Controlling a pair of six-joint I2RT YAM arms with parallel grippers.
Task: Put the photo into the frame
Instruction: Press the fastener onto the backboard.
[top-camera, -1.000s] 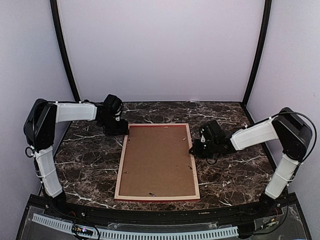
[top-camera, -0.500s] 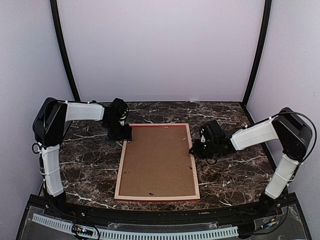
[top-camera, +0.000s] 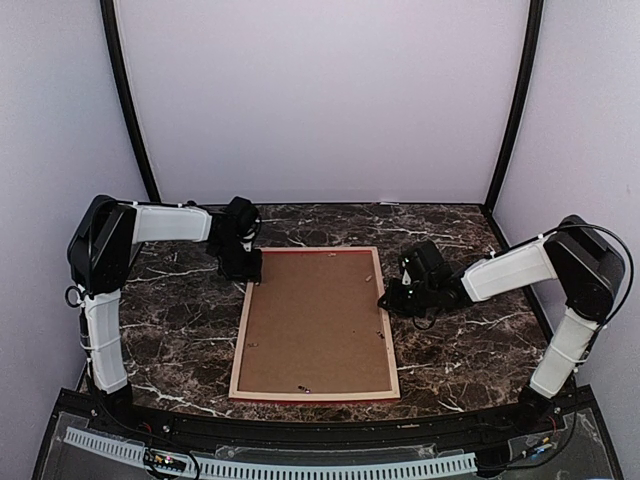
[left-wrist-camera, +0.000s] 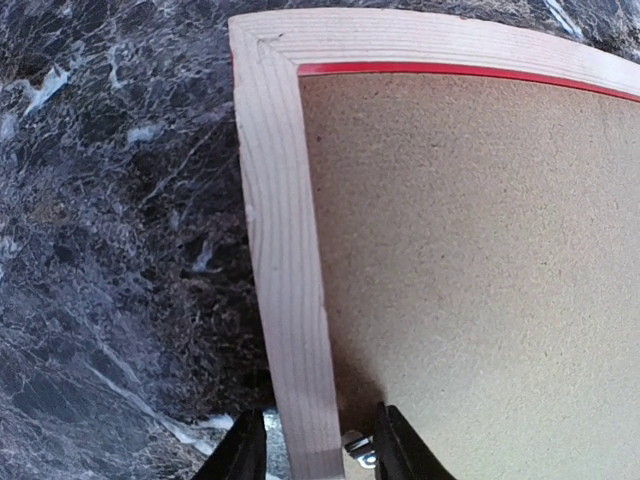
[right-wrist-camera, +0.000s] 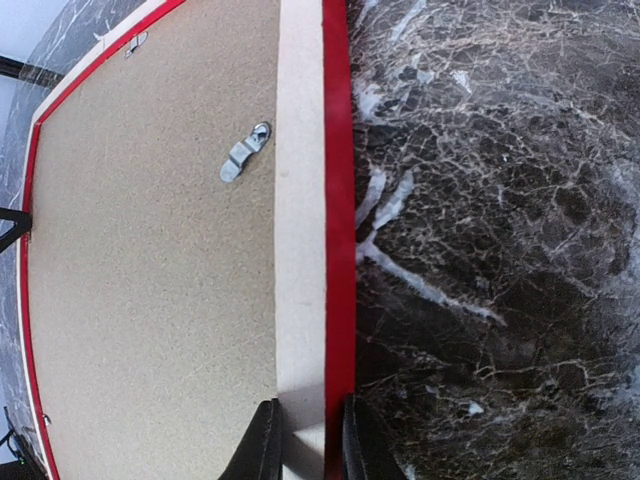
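Left arm (top-camera: 160, 222) has swung inward; its jaws now straddle the left rail of the frame (top-camera: 243, 330) at the far corner, apart, with a gap on the inner side. Right jaws are clamped on the right rail. The frame lies back-up mid-counter (top-camera: 170, 320), with open marble at its left, right and back.

dark marble counter (top-camera: 180, 330), white-veined, carrying a brown hardboard backing panel (top-camera: 315, 320) that lies flat at mid-counter; small metal turn clips (right-wrist-camera: 245, 152) sit on the panel's edges. pale lilac walls (top-camera: 320, 100) and black corner poles (top-camera: 128, 100) enclose the scene.
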